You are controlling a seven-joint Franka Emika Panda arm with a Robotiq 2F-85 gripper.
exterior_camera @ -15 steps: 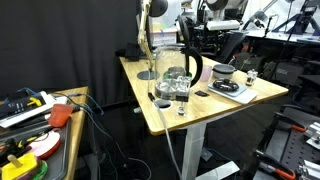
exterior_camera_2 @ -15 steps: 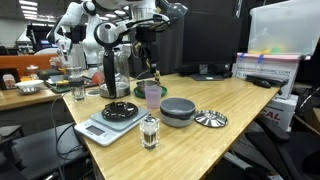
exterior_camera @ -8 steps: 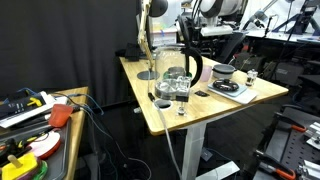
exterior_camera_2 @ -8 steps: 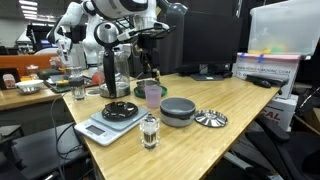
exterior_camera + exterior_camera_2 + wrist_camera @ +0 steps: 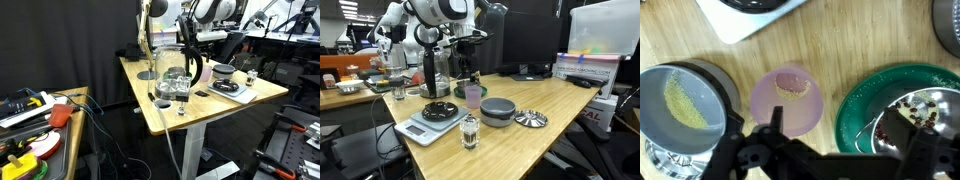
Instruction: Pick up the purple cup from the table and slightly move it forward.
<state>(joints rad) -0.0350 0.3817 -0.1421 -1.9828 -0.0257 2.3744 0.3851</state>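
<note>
The cup (image 5: 788, 100) stood upright mid-frame in the wrist view, on the table (image 5: 860, 40). A bowl (image 5: 685, 100) sat just beside it at left and a green plate (image 5: 852, 110) at right. With so little room, a descent from straight above looked sensible. In an exterior view the gripper (image 5: 467, 72) hung over the cup, apart from it. Its jaws were spread wide and empty, touching nothing. One finger (image 5: 775, 122) overlay the cup's lower rim, so it probably needed shifting sideways.
</note>
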